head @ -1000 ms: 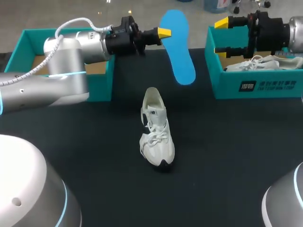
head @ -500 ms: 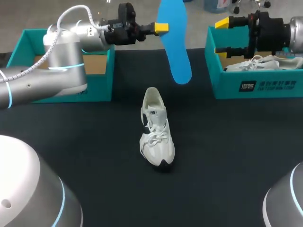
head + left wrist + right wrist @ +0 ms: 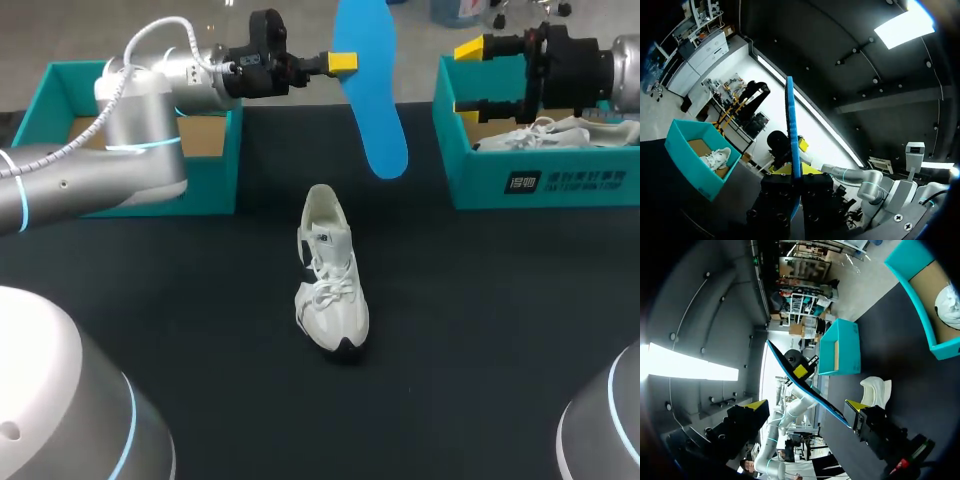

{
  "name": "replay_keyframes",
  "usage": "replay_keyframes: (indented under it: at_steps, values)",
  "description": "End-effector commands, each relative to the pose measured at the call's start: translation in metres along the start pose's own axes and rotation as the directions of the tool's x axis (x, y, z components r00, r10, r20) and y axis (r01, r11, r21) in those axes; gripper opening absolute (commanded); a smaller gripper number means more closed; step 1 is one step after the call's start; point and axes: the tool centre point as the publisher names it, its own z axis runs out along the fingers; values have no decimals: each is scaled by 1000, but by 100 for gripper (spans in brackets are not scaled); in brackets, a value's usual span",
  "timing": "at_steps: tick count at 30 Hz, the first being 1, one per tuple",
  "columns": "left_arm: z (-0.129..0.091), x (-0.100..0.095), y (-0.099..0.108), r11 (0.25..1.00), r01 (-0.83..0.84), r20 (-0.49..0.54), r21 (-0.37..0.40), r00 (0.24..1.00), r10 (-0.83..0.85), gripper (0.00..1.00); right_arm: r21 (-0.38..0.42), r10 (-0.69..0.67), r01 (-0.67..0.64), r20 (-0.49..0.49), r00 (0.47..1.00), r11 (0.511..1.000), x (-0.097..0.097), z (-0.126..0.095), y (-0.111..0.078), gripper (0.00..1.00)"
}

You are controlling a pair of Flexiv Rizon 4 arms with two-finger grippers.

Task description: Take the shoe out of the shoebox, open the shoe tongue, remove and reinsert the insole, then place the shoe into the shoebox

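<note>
The shoe point(image 3: 332, 285), white, stands on its sole at mid-table point(image 3: 480, 330), toe toward the robot, outside both boxes. The insole point(image 3: 372, 95), blue, hangs in the air beyond the shoe's heel, clear of it. The left gripper point(image 3: 340, 62), raised beyond the shoe, is clamped on the insole's edge; the left wrist view shows the insole edge-on between both fingers. The right gripper point(image 3: 468, 80), beyond and right of the shoe, has its fingers spread wide with nothing between them, at the teal shoebox point(image 3: 540, 185). A second white shoe point(image 3: 545, 135) lies inside. A second teal box point(image 3: 60, 80) stands beyond and left of the shoe.
</note>
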Motion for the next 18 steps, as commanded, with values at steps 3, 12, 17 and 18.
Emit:
replay_keyframes:
  at_steps: [3,12,17,18]
  values:
    - [-7,1,1,960,-242,29,-141,968,249,0,1,0,0,1,1000,1000,-1,2,1,100]
    - [-14,3,-6,714,-625,5,-315,752,659,0,1,0,0,1,1000,1000,-1,2,1,100]
    - [-16,4,-11,495,-802,-25,-334,533,846,0,1,0,0,1,1000,1000,-1,2,1,100]
    - [-16,5,-12,457,-820,-33,-345,497,867,0,1,0,0,1,1000,1000,-1,2,1,100]
